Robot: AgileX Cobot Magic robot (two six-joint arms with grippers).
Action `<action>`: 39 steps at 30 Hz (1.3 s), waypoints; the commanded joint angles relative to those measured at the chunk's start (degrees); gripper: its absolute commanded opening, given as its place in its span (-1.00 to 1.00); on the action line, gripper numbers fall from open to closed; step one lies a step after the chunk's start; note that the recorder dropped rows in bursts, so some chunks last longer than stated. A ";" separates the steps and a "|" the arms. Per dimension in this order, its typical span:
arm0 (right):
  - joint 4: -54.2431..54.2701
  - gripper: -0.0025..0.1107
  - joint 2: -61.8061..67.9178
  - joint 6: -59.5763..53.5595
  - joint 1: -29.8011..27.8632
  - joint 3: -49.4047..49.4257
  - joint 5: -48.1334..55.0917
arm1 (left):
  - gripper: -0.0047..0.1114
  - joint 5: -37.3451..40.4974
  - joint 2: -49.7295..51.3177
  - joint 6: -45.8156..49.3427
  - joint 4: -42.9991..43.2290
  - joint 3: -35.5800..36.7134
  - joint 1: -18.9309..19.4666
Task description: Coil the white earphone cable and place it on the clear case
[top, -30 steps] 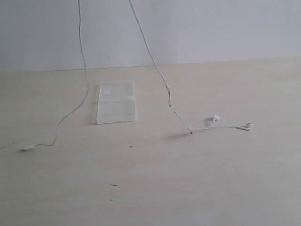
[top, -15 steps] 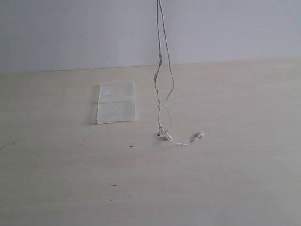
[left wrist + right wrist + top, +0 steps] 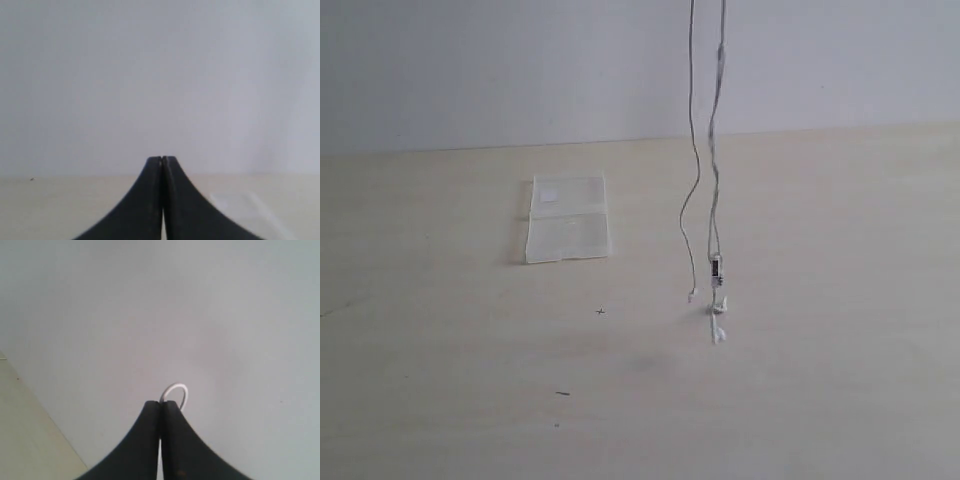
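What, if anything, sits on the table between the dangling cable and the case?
Nothing visible does. The cable hangs in two strands from above the exterior view, with its ends down near the table, to the right of the case. The stretch of table between them shows only bare surface.

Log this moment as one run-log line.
right claw shut on white earphone cable | left claw shut | cable hangs in two strands, apart from clear case | earbuds low near table | nothing on case

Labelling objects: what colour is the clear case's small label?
White label on the clear case; exterior view best.
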 commanded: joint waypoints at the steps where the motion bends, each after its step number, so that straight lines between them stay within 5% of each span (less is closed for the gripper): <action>1: -1.03 -0.96 -1.10 0.34 -0.08 -0.15 -1.55 | -0.92 -12.24 -0.35 -18.08 -0.25 0.14 0.25; 5: -1.27 -0.96 -1.10 0.44 -0.08 -0.15 -4.10 | -0.92 -17.26 -0.35 -18.81 -0.01 0.14 0.25; 11: -5.02 -0.96 -1.10 7.32 -0.08 -0.37 -6.62 | -0.92 -13.50 -0.35 -24.05 0.95 0.14 0.13; 13: -10.43 -0.96 -1.10 13.97 -0.08 -1.82 -4.60 | -0.92 -10.74 0.28 -33.36 14.15 0.14 0.13; 16: -15.15 -0.96 -1.10 18.88 -0.08 -3.31 -2.82 | -0.92 -26.00 9.34 -58.13 49.78 0.14 0.13; 19: -14.69 -0.96 -1.10 18.88 -0.08 -3.69 -2.20 | -0.92 -30.59 19.54 -67.92 61.65 -3.28 0.13; 29: -12.08 -0.96 -1.10 18.88 -0.08 -3.69 -1.76 | -0.91 -49.91 57.26 -68.59 73.48 -20.92 0.13; 33: -10.13 -0.96 -1.10 18.88 -0.08 -3.69 -1.50 | -0.76 -58.19 68.81 -68.69 73.86 -25.65 -0.50; 39: -9.62 -0.96 -1.10 18.64 -0.08 -3.69 -0.95 | -0.29 -57.61 79.74 -66.66 73.34 -31.59 -10.39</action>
